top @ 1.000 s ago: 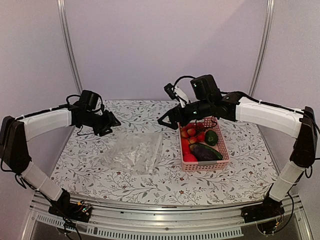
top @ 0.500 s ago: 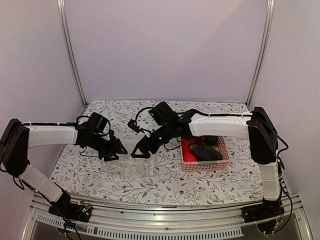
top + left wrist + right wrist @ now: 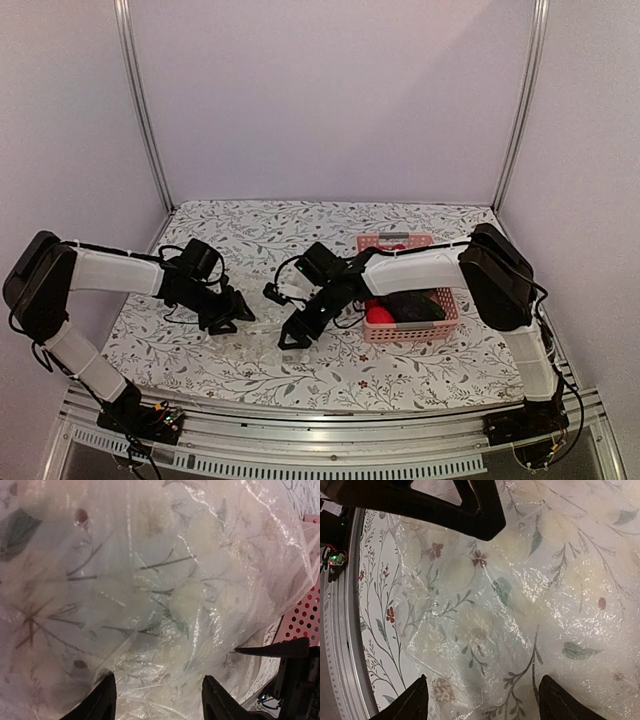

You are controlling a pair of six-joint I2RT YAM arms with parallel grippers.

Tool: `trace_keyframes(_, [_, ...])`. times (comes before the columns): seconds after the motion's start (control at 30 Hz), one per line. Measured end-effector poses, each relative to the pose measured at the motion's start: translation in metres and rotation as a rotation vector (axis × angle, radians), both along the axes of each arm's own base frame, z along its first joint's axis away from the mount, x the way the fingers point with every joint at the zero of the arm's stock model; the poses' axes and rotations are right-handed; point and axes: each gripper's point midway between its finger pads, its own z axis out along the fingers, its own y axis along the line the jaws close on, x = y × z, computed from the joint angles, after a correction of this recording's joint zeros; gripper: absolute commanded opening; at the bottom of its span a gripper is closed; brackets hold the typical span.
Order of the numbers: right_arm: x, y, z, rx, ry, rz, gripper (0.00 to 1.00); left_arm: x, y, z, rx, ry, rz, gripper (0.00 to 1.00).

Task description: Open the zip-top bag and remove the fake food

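Observation:
The zip-top bag (image 3: 262,337) lies flat and crinkled on the flowered table, between the two grippers. I see no food inside it. It fills the left wrist view (image 3: 165,590) and the right wrist view (image 3: 520,605). My left gripper (image 3: 232,316) is low at the bag's left edge, open, its jaws (image 3: 160,700) spread over the plastic. My right gripper (image 3: 292,336) is low at the bag's right edge, open, its jaws (image 3: 482,705) spread over the plastic. The fake food (image 3: 381,314), red pieces and a dark eggplant, lies in the pink basket (image 3: 395,240).
The pink basket stands right of the bag, partly behind my right forearm; its corner shows in the left wrist view (image 3: 307,615). The table's metal front rail (image 3: 340,645) runs close to the bag's near edge. Frame posts stand at the back corners.
Both arms have come down onto the bag. The right gripper swung left from above the basket to the bag's right edge. The left gripper moved forward and down to its left edge.

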Motion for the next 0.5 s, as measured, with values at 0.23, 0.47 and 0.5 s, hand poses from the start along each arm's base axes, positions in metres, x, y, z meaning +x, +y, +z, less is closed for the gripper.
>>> trace_keyframes(0.23, [0.0, -0.004, -0.008, -0.011, -0.049, 0.009, 0.75, -0.001, 0.016, 0.0, 0.016, -0.012, 0.031, 0.77])
trace_keyframes(0.47, [-0.003, -0.009, -0.003, -0.01, -0.054, 0.007, 0.86, 0.01, 0.018, 0.018, 0.035, -0.06, -0.013, 0.92])
trace_keyframes(0.5, [-0.003, -0.011, -0.002, -0.018, -0.053, 0.004, 0.88, 0.017, 0.015, 0.026, 0.033, -0.083, -0.023, 0.95])
